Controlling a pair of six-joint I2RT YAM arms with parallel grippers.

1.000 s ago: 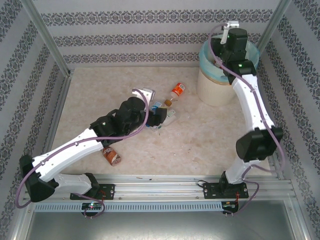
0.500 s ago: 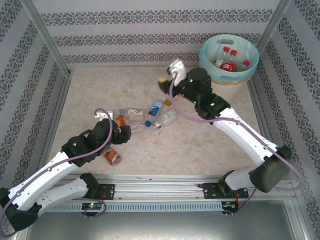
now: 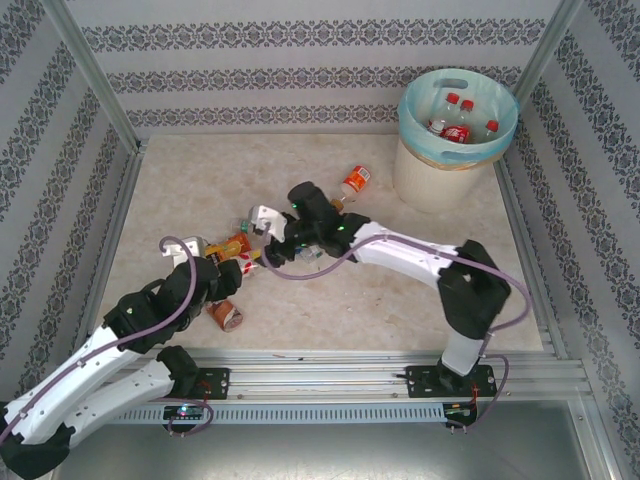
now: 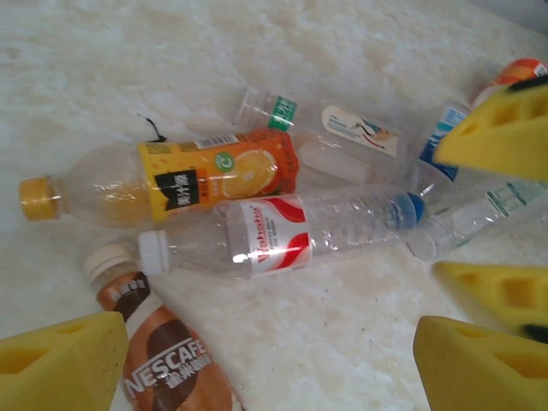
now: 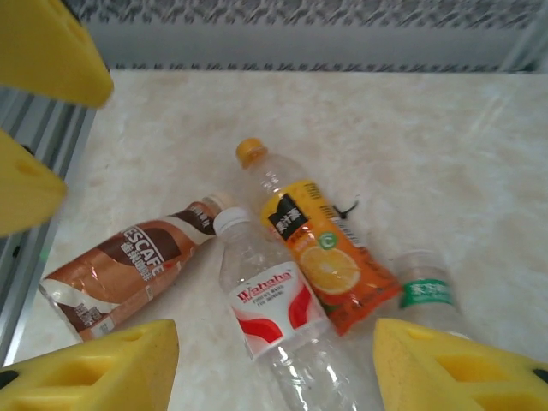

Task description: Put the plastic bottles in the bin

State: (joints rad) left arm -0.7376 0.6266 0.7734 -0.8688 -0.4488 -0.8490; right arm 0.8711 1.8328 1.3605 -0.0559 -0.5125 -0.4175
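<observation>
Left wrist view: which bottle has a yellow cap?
The orange-labelled juice bottle; the red-labelled bottle and brown coffee bottle beside it have whitish caps.

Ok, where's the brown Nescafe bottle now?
Top view: the Nescafe bottle lies left of centre by the near rail, next to the red-labelled clear bottle.

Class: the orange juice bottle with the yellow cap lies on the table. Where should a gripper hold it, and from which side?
Grip the orange juice bottle on its clear shoulder behind the yellow cap, coming from above with jaws across its width. It lies flat, its labelled body against the Wahaha bottle, while the shoulder seems to have bare table either side.
</observation>
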